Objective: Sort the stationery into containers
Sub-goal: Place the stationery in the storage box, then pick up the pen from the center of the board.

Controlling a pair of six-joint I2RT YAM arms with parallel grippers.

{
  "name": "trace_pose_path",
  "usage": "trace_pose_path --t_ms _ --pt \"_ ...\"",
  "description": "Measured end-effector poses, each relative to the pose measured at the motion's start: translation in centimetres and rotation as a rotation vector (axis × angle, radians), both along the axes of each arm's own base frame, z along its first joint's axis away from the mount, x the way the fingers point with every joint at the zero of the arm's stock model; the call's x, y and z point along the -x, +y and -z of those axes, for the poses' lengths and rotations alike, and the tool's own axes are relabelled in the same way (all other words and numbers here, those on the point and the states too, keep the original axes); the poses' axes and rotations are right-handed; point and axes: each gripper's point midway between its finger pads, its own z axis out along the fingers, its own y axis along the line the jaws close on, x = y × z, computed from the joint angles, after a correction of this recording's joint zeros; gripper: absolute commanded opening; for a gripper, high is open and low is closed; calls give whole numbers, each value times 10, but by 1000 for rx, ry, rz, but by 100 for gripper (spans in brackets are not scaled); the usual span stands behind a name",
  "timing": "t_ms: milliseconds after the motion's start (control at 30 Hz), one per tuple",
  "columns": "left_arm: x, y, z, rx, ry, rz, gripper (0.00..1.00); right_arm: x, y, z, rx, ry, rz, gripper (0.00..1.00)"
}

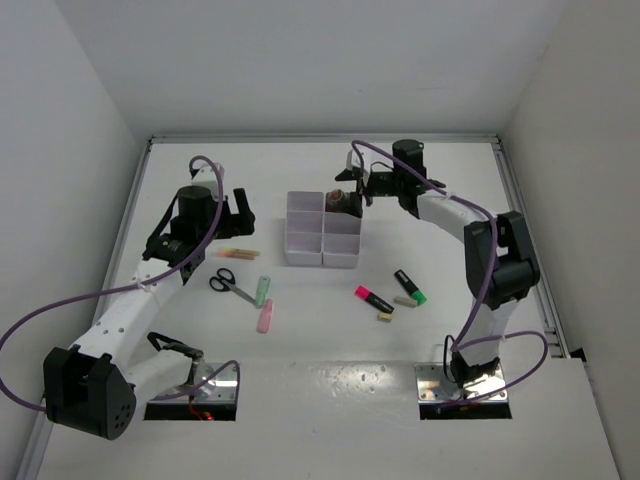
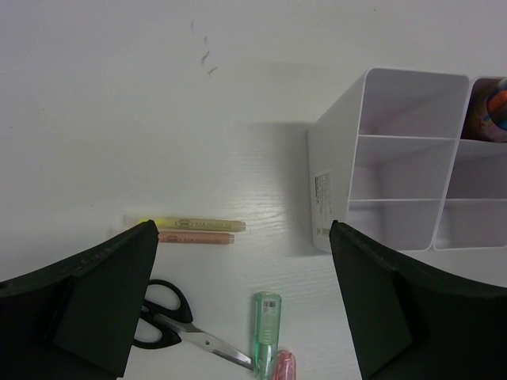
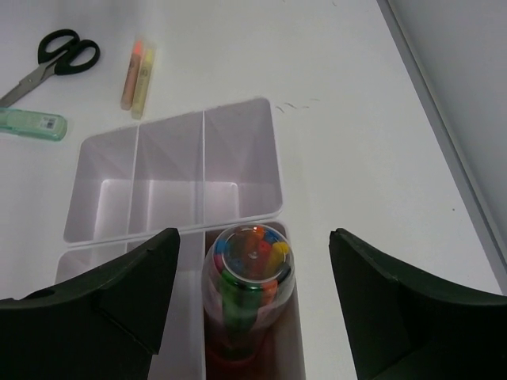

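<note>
The white six-compartment tray stands mid-table. A clear tube of coloured pieces stands upright in its far right compartment. My right gripper hangs open above that tube, with a gap on each side, touching nothing. My left gripper is open and empty left of the tray, over a yellow stick and an orange stick. Black-handled scissors, a green stick and a pink stick lie nearer. A pink highlighter, a green highlighter and a beige eraser lie right of them.
The other tray compartments show nothing inside. White walls enclose the table on the left, back and right. A raised rail runs along the right edge. Purple cables loop off both arms.
</note>
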Motion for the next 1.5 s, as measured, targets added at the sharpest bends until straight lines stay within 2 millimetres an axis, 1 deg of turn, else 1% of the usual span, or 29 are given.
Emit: trace_pose_path --t_ms 100,133,167,200,233,267,367,400,433,467,500,533,567,600,633,700,733,767,800,867,900,933,967,1000,1067,1200,1267,1367,1500 --pt "0 0 0 -2 0 0 96 2 0 -10 -17 32 18 77" --pt "0 0 0 -2 0 0 87 3 0 -14 -23 52 30 74" --pt "0 0 0 -1 0 -1 82 2 0 -24 -33 48 38 66" --pt "0 0 0 -2 0 0 75 2 -1 -32 -40 60 57 26" --pt "0 0 1 -2 2 0 66 1 -2 -44 -51 70 77 2" --pt "0 0 1 0 4 0 42 0 -3 -56 -66 92 104 0" --pt "-2 -2 8 19 28 -11 9 -5 -11 -92 -97 157 230 1" --pt "-3 -2 11 29 42 -25 9 -5 -14 -104 -106 175 265 24" --pt "-3 -1 15 38 58 -45 9 -4 -17 -115 -113 197 296 83" --pt "-3 0 20 49 77 -63 12 0 -19 -123 -114 214 316 97" --pt "-2 0 24 68 96 -89 32 4 -23 -129 -110 225 329 100" --pt "-2 1 28 84 117 -111 45 10 -26 -134 -105 231 336 96" --pt "0 0 33 115 141 -140 63 17 -29 -136 -99 246 340 85" --pt "1 0 36 129 159 -159 67 26 -32 -135 -91 259 342 22" --pt "2 0 37 149 168 -178 69 34 -35 -134 -82 265 341 0" --pt "2 4 38 191 181 -228 68 53 -40 -126 -63 313 347 0" --pt "1 9 39 204 186 -258 63 61 -43 -120 -50 335 353 3" --pt "0 14 42 217 195 -286 54 68 -46 -116 -39 353 360 22" --pt "-1 22 47 229 215 -332 51 73 -49 -110 -29 374 371 64" --pt "-3 34 59 243 257 -396 42 83 -53 -99 -8 408 381 72" --pt "-4 39 67 253 284 -429 33 88 -54 -93 2 425 384 71" --pt "-4 44 76 263 313 -459 29 92 -56 -88 10 439 388 34" --pt "-4 47 85 278 344 -488 27 96 -58 -83 19 447 392 16" --pt "-4 50 95 293 378 -515 24 102 -61 -76 27 475 410 7" --pt "-1 51 115 321 451 -564 25 107 -66 -69 37 480 432 7" --pt "1 48 132 357 516 -613 39 122 -76 -65 38 456 467 8" --pt "-3 47 131 380 517 -638 45 125 -79 -73 24 429 478 8" --pt "-12 47 126 412 496 -666 45 125 -80 -85 0 387 483 8" --pt "-19 48 129 437 490 -705 46 124 -80 -88 -5 375 490 8"
